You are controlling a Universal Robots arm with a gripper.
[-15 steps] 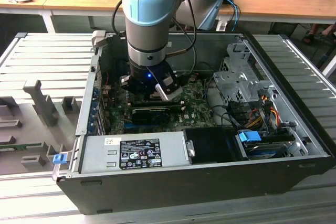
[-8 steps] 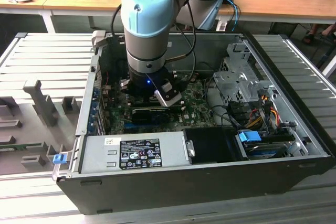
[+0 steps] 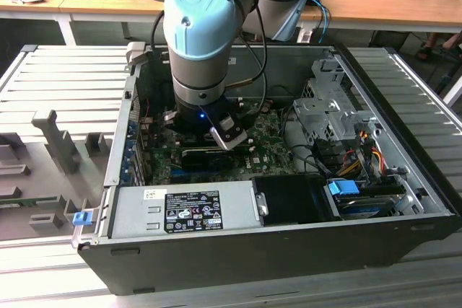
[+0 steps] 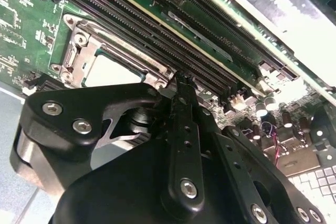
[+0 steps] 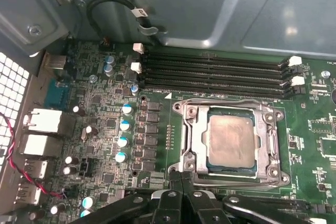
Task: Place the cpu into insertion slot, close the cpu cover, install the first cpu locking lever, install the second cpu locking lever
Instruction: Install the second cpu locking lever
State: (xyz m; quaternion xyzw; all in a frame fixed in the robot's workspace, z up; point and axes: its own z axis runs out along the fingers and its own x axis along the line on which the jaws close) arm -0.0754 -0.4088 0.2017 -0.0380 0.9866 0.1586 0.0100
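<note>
gripper (image 4: 181,85) tip beside cpu cover (image 4: 107,45) | cpu (image 4: 110,72) under cover | jaws together

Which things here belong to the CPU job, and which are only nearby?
Job:
- cpu, seated in the insertion slot
- cpu cover, down around it
- gripper, at the cover's edge

Only nearby:
- memory slots
- power supply
- drive cage

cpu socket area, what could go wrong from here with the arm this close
The end effector sits at the edge of the cpu cover, which lies down over the cpu; a slip sideways could scrape the chip's face or bend the frame. The memory slots run close beside the socket, so a drift that way might knock their white latches.
</note>
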